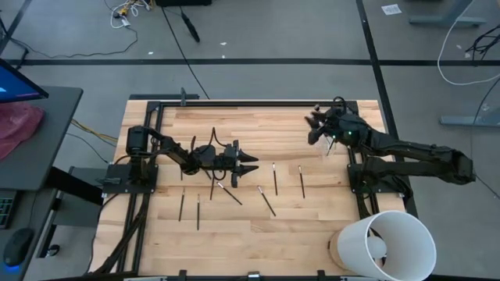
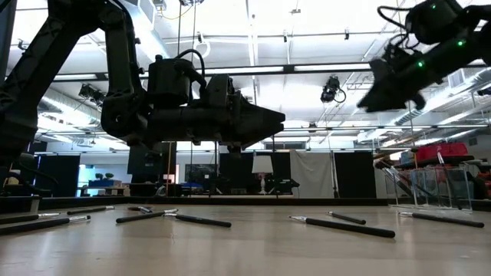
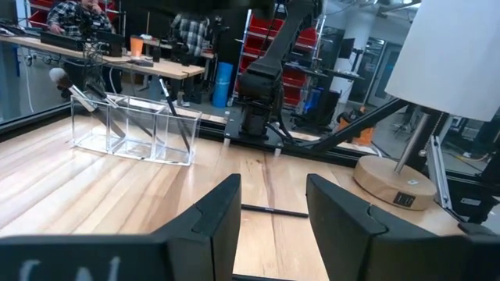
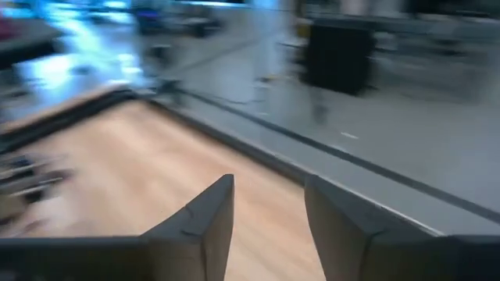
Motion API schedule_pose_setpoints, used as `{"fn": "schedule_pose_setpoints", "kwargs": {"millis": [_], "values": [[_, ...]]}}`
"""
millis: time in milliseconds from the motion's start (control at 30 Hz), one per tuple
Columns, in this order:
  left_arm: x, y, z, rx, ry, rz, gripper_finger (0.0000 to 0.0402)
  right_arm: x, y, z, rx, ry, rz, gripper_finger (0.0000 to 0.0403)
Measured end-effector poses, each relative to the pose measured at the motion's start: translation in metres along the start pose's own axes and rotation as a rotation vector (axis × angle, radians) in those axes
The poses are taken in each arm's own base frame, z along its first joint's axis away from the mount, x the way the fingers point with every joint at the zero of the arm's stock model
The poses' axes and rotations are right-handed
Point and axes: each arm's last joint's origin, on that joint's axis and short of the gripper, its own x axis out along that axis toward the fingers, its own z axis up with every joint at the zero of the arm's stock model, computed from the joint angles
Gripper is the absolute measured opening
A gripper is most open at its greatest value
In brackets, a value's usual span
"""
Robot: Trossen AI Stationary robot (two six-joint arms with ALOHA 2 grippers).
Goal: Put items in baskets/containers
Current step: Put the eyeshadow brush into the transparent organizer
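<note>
Left gripper (image 1: 251, 164) hovers over the middle of the wooden counter (image 1: 234, 234), jaws apart and holding nothing; makeup brushes (image 1: 275, 178) lie scattered flat just beside and below it; right gripper (image 1: 316, 125) is up near the far right corner, jaws apart too, above the clear container (image 3: 133, 133) with a couple brushes inside; white lamp (image 1: 387, 246) sits at the near right corner

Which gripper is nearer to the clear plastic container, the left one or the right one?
Right. The right gripper hangs close by the clear container; the left gripper is far across the table.
</note>
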Motion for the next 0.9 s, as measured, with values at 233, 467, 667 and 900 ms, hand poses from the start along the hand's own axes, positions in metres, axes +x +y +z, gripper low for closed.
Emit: {"fn": "schedule_pose_setpoints", "kwargs": {"millis": [233, 467, 667, 900], "values": [[-0.002, -0.002, 0.007, -0.017, 0.022, -0.034, 0.0148, 0.015, 0.04, -0.011, -0.079, 0.021, 0.278, 0.0146], [-0.012, -0.005, 0.026, 0.062, 0.247, 0.101, 0.0129, 0.038, 0.081, -0.04, -0.158, 0.061, 0.405, 0.0136], [-0.036, -0.004, 0.037, 0.025, 0.481, 0.322, 0.0109, 0.056, 0.106, -0.073, -0.185, 0.106, 0.466, 0.0128], [-0.065, -0.002, 0.024, -0.187, 0.739, 0.55, 0.0091, 0.074, 0.122, -0.1, -0.143, 0.068, 0.498, 0.0122]]}}
